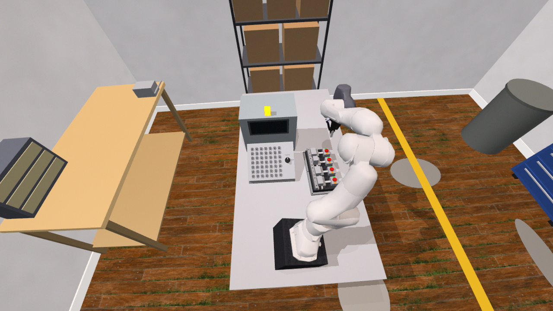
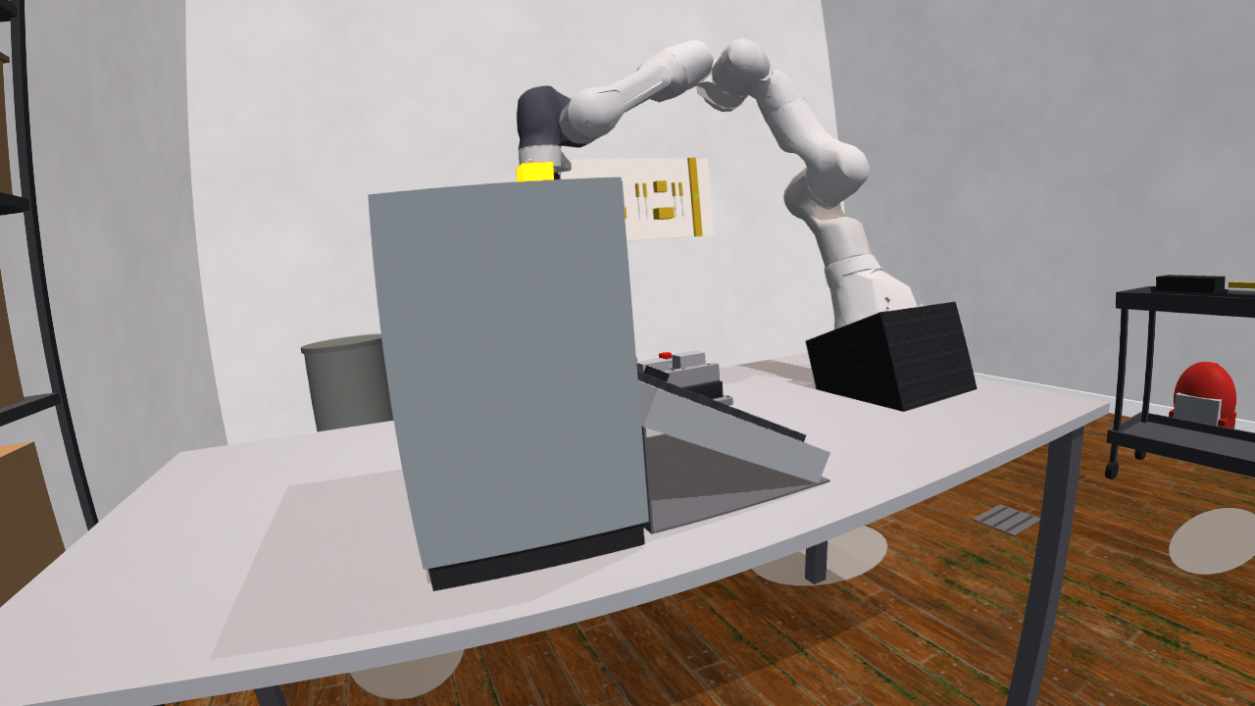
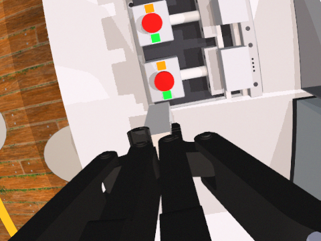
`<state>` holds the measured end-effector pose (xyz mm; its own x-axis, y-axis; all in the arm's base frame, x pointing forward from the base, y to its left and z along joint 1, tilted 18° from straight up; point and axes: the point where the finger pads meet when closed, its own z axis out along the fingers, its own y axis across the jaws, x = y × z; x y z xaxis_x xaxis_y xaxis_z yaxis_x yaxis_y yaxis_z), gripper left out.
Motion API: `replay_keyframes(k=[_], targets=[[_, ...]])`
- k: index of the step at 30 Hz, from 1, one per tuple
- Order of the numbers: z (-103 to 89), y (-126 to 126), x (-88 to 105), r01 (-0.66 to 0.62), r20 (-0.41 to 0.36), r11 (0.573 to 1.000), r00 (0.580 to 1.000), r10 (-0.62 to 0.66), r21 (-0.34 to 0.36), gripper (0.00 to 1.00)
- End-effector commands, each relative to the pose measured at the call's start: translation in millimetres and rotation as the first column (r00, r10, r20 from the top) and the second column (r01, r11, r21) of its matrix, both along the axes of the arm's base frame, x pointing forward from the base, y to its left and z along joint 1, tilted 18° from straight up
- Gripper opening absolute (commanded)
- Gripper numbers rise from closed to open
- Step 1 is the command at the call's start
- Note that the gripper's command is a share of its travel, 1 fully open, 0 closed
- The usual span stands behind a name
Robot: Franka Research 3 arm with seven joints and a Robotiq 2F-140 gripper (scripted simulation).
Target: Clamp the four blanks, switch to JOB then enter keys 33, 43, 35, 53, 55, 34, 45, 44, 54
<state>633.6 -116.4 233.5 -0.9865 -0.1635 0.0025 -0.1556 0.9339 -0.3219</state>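
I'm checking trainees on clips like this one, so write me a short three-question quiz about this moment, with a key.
1. True or false: the amber lamp on the cabinet is lit.
2. Multiple choice: in the wrist view, what color is the round knob on the nearest valve block?
A) blue
B) red
C) black
3. Fill in: the gripper has its fingers ____.

Key: 1. true; 2. B; 3. shut

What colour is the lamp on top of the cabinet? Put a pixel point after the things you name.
Bright yellow lamp [image 1: 267, 111] [image 2: 535, 171], clearest from the top view.
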Motion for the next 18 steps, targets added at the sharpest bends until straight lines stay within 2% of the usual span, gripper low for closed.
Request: replay_keyframes(k=[1, 3, 6, 8, 9, 11, 13, 15, 18], targets=[[-7.4, 25.0, -10.3, -0.085, -0.011, 0.996, 0.996, 0.085, -0.020, 0.00], [-18.0, 55.3, -24.3, -0.193, -0.020, 0.980, 0.981, 0.192, -0.046, 0.00], [-38.7, 109.4, -52.8, -0.406, -0.050, 0.909, 0.914, 0.403, -0.095, 0.00], [-38.7, 109.4, -52.8, -0.406, -0.050, 0.909, 0.914, 0.403, -0.095, 0.00], [-54.7, 159.6, -72.6, -0.536, -0.070, 0.835, 0.844, 0.532, -0.125, 0.00], [-68.6, 187.8, -94.5, -0.631, -0.116, 0.764, 0.776, 0.620, -0.134, 0.00], [-83.1, 222.8, -116.6, -0.725, -0.158, 0.673, 0.688, 0.708, -0.143, 0.00], [-97.2, 259.1, -137.2, -0.810, -0.194, 0.567, 0.587, 0.786, -0.152, 0.00], [-116.8, 314.1, -164.7, -0.909, -0.239, 0.384, 0.414, 0.878, -0.164, 0.00]])
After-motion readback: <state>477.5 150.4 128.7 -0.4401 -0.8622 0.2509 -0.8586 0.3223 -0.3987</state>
